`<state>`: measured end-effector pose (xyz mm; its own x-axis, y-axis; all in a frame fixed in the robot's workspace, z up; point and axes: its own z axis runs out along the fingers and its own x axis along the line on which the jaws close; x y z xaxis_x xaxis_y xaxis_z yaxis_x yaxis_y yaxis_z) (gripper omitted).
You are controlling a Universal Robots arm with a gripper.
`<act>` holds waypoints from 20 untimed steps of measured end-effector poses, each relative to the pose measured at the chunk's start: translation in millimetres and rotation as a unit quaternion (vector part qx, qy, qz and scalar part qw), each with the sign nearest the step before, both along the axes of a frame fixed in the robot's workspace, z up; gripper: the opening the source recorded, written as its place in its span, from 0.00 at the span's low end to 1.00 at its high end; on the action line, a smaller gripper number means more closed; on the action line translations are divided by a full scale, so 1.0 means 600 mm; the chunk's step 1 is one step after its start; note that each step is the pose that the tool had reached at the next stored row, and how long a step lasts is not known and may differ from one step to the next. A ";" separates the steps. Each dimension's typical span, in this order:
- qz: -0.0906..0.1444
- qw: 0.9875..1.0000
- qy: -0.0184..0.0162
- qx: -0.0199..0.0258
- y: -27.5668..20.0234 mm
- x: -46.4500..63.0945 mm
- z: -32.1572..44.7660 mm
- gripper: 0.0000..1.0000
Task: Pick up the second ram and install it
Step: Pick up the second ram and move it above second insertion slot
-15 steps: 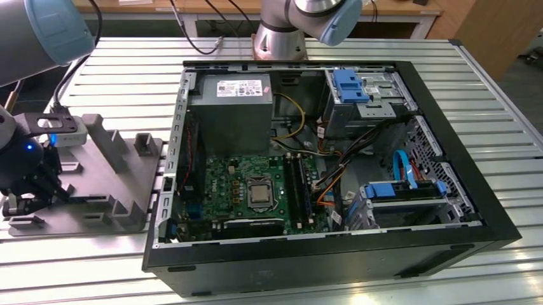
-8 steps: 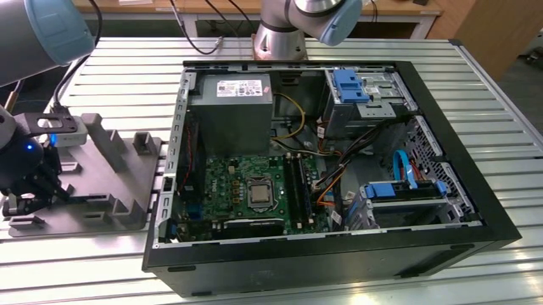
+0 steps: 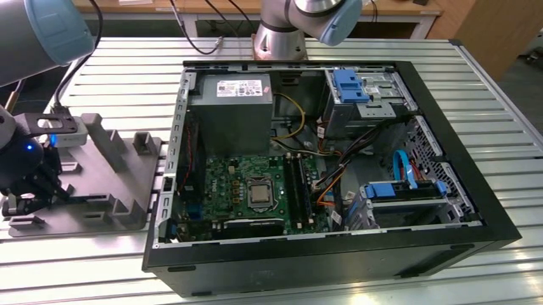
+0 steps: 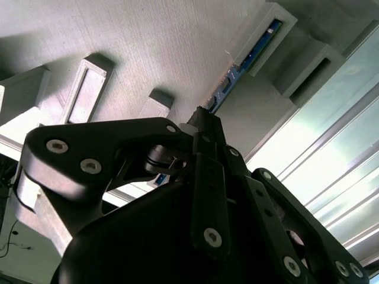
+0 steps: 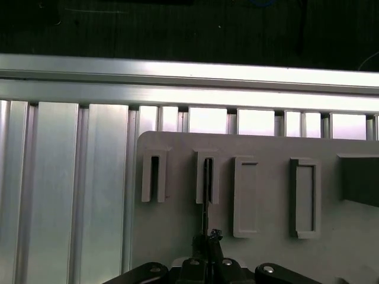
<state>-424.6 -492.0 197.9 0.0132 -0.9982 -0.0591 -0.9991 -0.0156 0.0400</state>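
The second ram stands on its thin edge in a narrow slot of the grey holder. It is a dark bluish strip, with one end down in the slot and the other running into the black jaws. In the first wrist view the second ram shows only as a thin dark line between the slot's two walls. The chips on its faces cannot be made out.

The jaws are drawn narrow and close on the free end of the stick from both sides. Their bulk hides where the pads meet the board.

The grey holder carries a row of other upright pockets beside this one, and it lies flat on the ribbed aluminium counter.

In the exterior view the grey holder sits at nine o'clock from the open computer case, just beside its wall. The jaws are low at the holder's eight o'clock end, partly cut off by the frame edge, and the stick itself is too small to pick out there.

Inside the case lie the green motherboard and, at its twelve o'clock, the grey power supply. Its white label has print too small to read.
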 end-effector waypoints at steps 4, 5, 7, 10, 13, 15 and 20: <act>0.000 1.000 0.000 0.000 0.0000 0.000 0.000 0.12; 0.000 1.000 0.000 0.000 0.0000 0.000 0.001 0.12; 0.000 1.000 0.000 0.000 0.0000 0.000 0.003 0.12; 0.000 1.000 0.000 0.000 0.0000 0.000 0.003 0.12; 0.000 1.000 0.000 0.000 0.0000 0.000 0.003 0.12; 0.000 1.000 0.000 0.000 0.0000 0.000 0.003 0.12; 0.000 1.000 0.000 0.000 0.0000 0.000 0.004 0.12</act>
<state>-424.6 -492.0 200.1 0.0127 -0.9982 -0.0592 -0.9991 -0.0150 0.0399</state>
